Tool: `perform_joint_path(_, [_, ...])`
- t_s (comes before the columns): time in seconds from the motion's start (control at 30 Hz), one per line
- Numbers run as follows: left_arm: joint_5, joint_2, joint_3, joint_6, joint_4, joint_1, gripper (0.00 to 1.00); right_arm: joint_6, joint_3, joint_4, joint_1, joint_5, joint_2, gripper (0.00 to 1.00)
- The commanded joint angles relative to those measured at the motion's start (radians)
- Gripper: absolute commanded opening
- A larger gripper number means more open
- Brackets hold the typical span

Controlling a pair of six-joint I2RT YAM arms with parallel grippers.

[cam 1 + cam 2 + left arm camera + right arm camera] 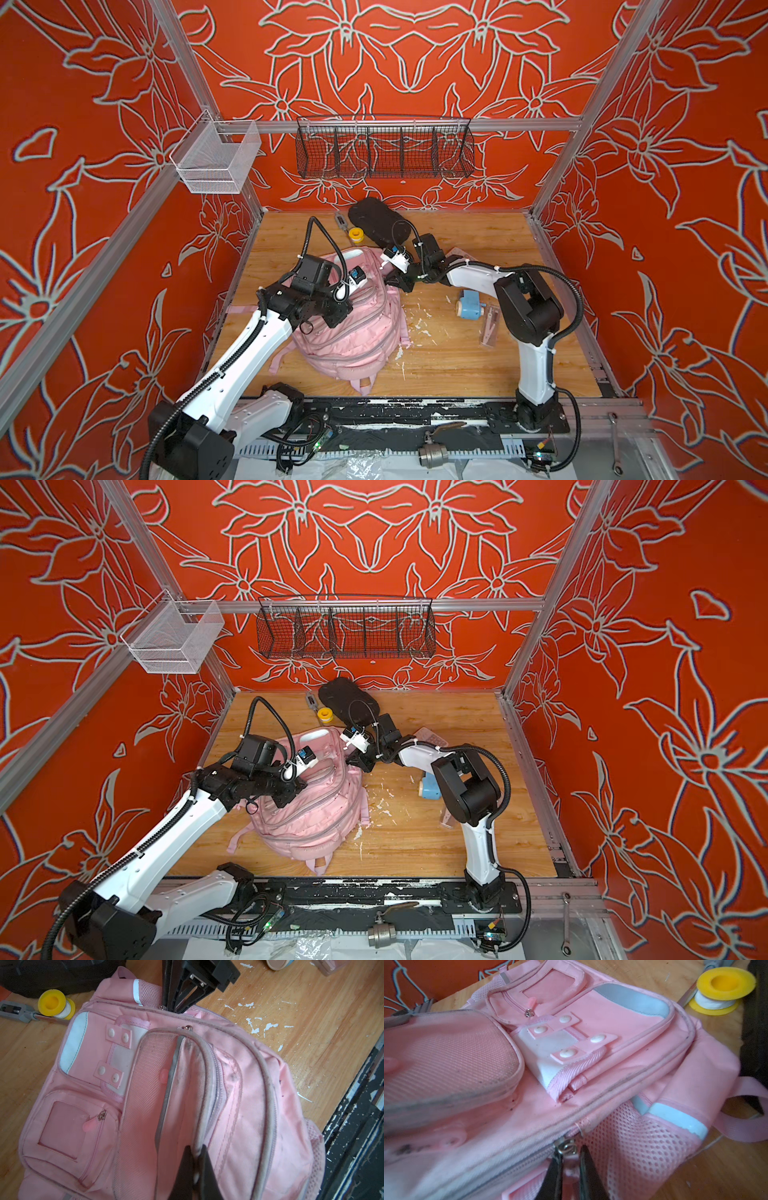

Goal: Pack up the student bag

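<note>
The student bag (353, 336), pale pink with silvery strips, lies front up on the left part of the wooden table in both top views (316, 812). In the left wrist view my left gripper (196, 1150) is shut on the grey piped edge of a front pocket's flap (207, 1068), which stands open. My right gripper (570, 1152) sits at the bag's top corner beside the mesh side pocket (643, 1147). Its jaws are closed on the zipper pull (566, 1148) of the main compartment. From above, the right gripper (390, 277) shows at the bag's far right edge.
A black hard case (376, 222), a yellow tape spool (355, 235) and a grey tool (340, 220) lie behind the bag. A blue sharpener (469, 303) and a clear box (488, 328) lie to the right. White flecks dot the wood. A wire basket (384, 151) hangs on the back rail.
</note>
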Motion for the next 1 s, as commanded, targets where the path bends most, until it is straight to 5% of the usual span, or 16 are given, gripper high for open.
perform_joint_path(0.0, [-0.027,0.017,0.004,-0.022,0.112,0.024,0.0,0.036,-0.068,0.125,0.022,0.085,-0.078,0.0])
perform_joint_path(0.33, [0.027,0.038,-0.008,-0.1,0.161,0.033,0.0,0.058,-0.193,0.253,0.085,0.304,-0.142,0.02])
perform_joint_path(0.6, [0.033,0.028,-0.028,-0.023,0.12,0.049,0.0,0.024,-0.246,0.264,0.112,0.332,-0.159,0.22])
perform_joint_path(0.8, [0.123,-0.005,-0.059,0.065,0.094,0.105,0.0,-0.042,-0.21,0.113,0.098,0.263,-0.171,0.32])
perform_joint_path(0.97, [0.146,-0.045,-0.081,0.138,0.044,0.161,0.0,-0.105,-0.147,-0.027,0.036,0.015,-0.147,0.36])
